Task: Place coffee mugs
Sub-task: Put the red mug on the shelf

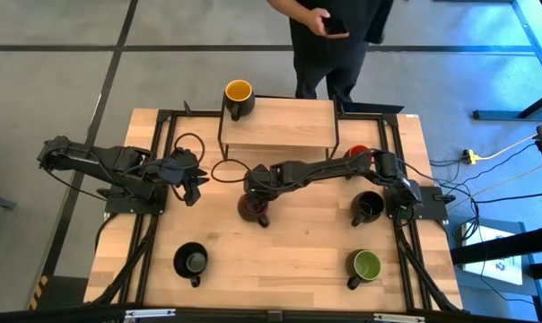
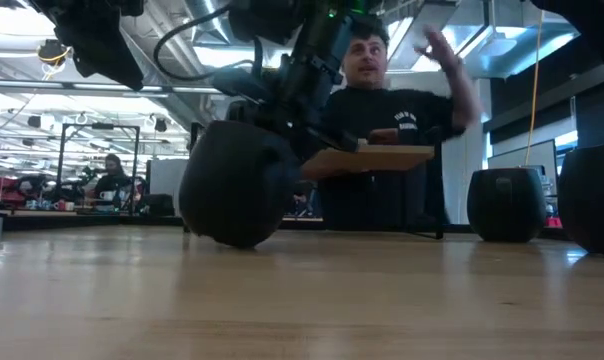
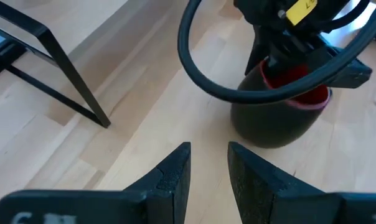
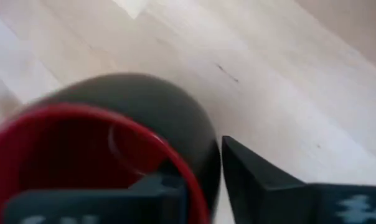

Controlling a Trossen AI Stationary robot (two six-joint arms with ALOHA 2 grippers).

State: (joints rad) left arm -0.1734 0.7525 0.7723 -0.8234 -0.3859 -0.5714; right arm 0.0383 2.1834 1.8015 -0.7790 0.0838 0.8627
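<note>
My right gripper [image 1: 253,192] reaches over the middle of the table, in front of the wooden shelf [image 1: 280,122], and is shut on the red-inside mug [image 1: 251,208], which the low view shows tilted [image 2: 237,185]. My left gripper [image 1: 194,187] waits open to the left of that mug, its fingers [image 3: 175,177] pointing toward it [image 3: 278,118]. A yellow-inside mug [image 1: 239,94] stands on the shelf's far left corner. On the table stand an orange-red mug [image 1: 359,152], a black-inside mug [image 1: 368,207], a green-inside mug [image 1: 365,265] and another black-inside mug [image 1: 192,260]. My right gripper pinches the red-inside mug's wall at the rim [image 4: 197,180], one finger inside the cup [image 4: 154,193] and one outside [image 4: 263,183], coming from above. The mug is tilted in the hold; whether its lower edge [image 2: 244,243] rests on the table, I cannot tell.
A person [image 1: 329,45] stands at the table's far edge behind the shelf, holding a phone. The shelf's black wire legs [image 3: 63,68] and a looping cable [image 3: 200,74] are close to both grippers. Bare wood lies in the near middle of the table [image 1: 275,260].
</note>
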